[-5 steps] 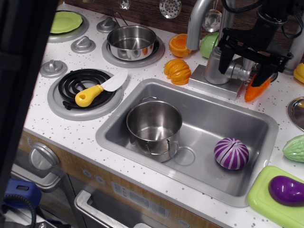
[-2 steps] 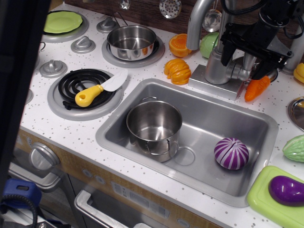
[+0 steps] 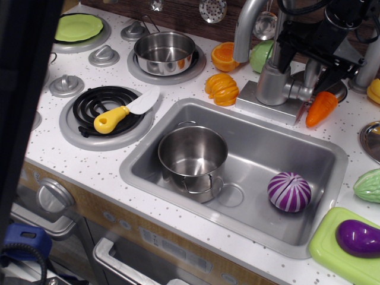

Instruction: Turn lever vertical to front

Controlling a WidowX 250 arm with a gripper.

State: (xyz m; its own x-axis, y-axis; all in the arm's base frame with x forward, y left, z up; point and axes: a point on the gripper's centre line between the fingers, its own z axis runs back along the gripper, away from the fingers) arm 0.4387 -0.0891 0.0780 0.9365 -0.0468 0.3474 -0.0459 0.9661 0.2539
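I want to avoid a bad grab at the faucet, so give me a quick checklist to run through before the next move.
1. Hand near the lever: ok, just above the side hub.
2. Fingers around the lever: cannot tell, the hand hides it.
3. Lever upright: cannot tell, mostly covered.
4. Carrot clear of a forward swing: not ok, it lies right beside the hub.
5. Spout clear of the arm: ok.
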